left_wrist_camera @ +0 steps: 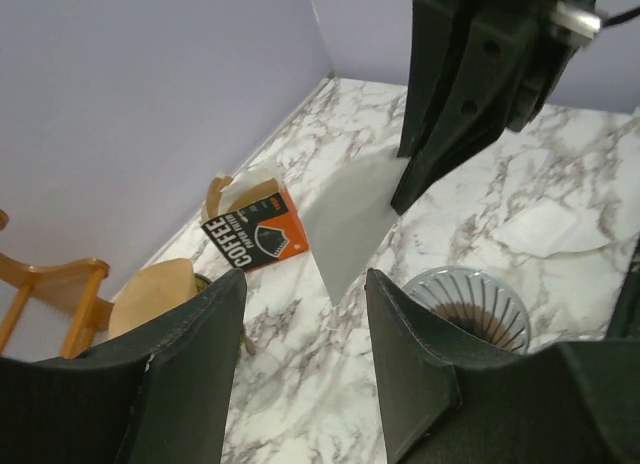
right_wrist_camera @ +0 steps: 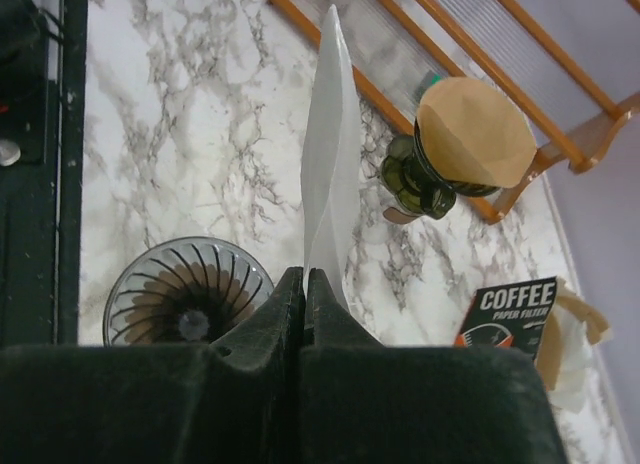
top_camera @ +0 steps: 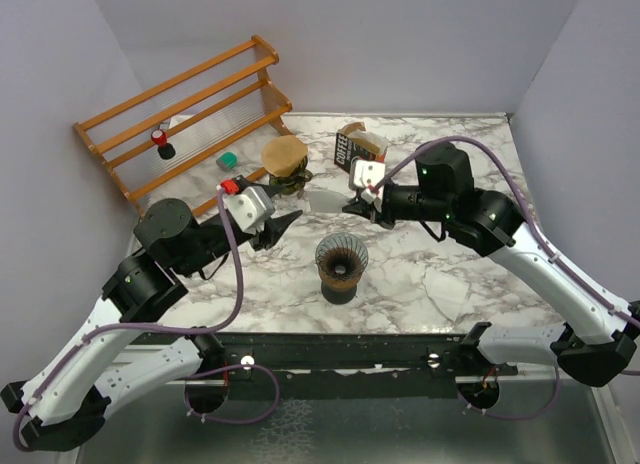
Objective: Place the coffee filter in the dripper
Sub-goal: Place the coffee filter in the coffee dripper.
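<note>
Right up against the wrist cam, my right gripper [right_wrist_camera: 305,279] is pinched tight on the top edge of the white coffee filter [left_wrist_camera: 350,219]. The filter is folded flat, its long axis running sideways away from the fingers and its far end aimed at my left gripper. Everything sits on a white marble table [top_camera: 450,274] with lilac walls [top_camera: 350,44] around it and a wooden rack [top_camera: 190,104] at the back left, and my left gripper [left_wrist_camera: 305,284] is roughly halfway open with nothing in it, facing the filter.
</note>
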